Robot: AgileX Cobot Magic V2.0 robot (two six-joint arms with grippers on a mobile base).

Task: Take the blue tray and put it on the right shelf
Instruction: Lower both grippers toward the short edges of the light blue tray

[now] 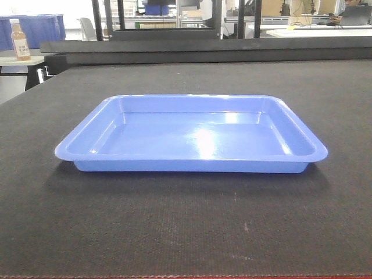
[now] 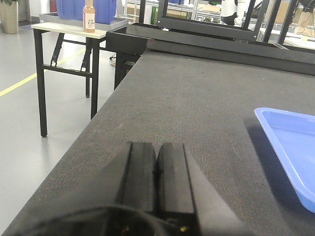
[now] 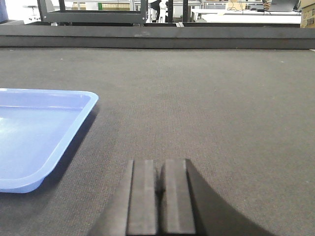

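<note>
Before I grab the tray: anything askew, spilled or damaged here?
Nothing stands out. The blue tray sits flat, empty and intact on the dark mat; the left gripper and right gripper flank it, jaws shut, clear of its rim.

- The left gripper (image 2: 156, 147) has two matte black, block-shaped fingers (image 2: 140, 172) with rounded outer edges.
- They rise from a broad dark housing (image 2: 209, 214). Two small brass-coloured specks (image 2: 182, 228) sit low on it, perhaps screws.
- The right gripper (image 3: 160, 164) has two flat, rectangular dark-grey fingers with squared tips, on a sloping black base (image 3: 209, 211).
</note>
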